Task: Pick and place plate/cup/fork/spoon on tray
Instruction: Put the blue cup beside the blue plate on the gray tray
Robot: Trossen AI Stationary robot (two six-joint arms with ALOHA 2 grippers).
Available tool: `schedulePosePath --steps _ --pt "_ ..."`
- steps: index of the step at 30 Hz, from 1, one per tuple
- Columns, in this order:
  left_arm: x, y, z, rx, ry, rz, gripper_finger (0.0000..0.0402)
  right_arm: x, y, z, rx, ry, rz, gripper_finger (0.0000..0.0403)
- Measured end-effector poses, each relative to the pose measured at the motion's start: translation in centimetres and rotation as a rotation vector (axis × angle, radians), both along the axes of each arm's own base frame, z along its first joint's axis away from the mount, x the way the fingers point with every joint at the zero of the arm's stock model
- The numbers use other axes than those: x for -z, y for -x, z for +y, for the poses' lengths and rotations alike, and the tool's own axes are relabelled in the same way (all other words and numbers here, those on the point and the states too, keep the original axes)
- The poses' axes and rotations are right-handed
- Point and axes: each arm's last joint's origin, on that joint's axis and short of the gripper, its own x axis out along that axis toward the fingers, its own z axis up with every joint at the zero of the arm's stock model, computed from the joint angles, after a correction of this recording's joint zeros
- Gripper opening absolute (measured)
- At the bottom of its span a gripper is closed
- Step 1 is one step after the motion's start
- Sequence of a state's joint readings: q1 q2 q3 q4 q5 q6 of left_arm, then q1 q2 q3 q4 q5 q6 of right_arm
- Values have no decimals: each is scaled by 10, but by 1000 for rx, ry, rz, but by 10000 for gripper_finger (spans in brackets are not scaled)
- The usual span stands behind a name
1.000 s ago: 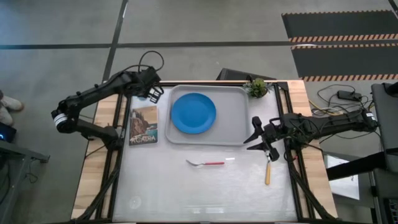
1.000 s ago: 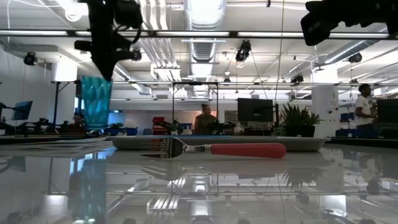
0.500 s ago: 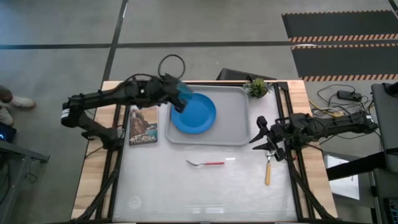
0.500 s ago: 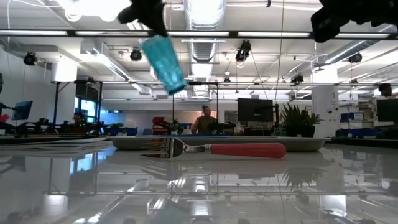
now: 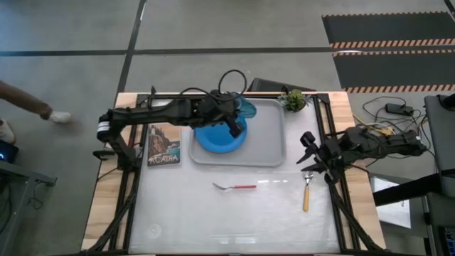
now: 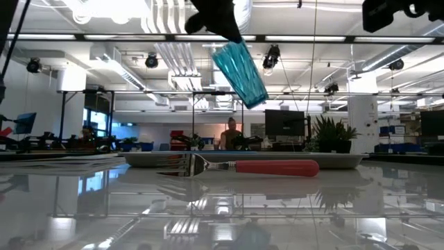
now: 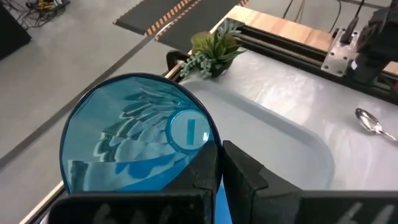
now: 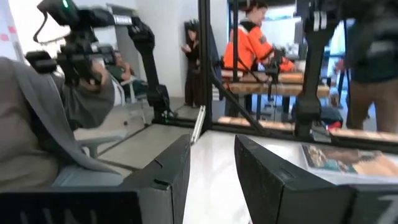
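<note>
High view shows you the tray [image 5: 269, 139] at the counter's [image 5: 213, 213] twelve o'clock, plate [image 5: 217, 136] on it. Your left gripper [image 5: 237, 117] has its jaws pinching the tilted cup [image 5: 245, 109] above the plate's one o'clock edge. Your right gripper [image 5: 308, 153], jaws spread, hovers at three o'clock by the spoon [image 5: 307, 193].

Held aloft, tilted — the cup [image 6: 241, 72], gripped from above by the left gripper [image 6: 216, 17]. Below, lying on the glossy table [image 6: 222, 215] (tines leftward): the fork [image 6: 239, 167] — behind it, the tray [image 6: 243, 159].
</note>
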State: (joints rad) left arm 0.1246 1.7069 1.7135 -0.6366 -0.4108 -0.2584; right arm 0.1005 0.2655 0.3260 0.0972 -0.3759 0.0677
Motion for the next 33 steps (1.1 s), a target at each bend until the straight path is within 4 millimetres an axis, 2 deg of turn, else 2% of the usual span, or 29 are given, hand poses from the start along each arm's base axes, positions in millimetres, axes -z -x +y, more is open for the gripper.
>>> schedulePosePath --steps 6,11,17,23,33 --pt "27 -27 10 4 -1 -11 0 -1 2 0 -3 -1 -11 114" --pt "59 -50 21 14 6 30 0 1 1 0 1 -2 9 114" --pt "87 -66 32 13 25 55 0 1 1 0 1 -1 10 114" --pt "94 -73 40 -1 20 24 0 1 1 0 1 -2 9 114" --pt "98 -69 57 -54 36 4 0 1 1 0 0 -9 13 114"
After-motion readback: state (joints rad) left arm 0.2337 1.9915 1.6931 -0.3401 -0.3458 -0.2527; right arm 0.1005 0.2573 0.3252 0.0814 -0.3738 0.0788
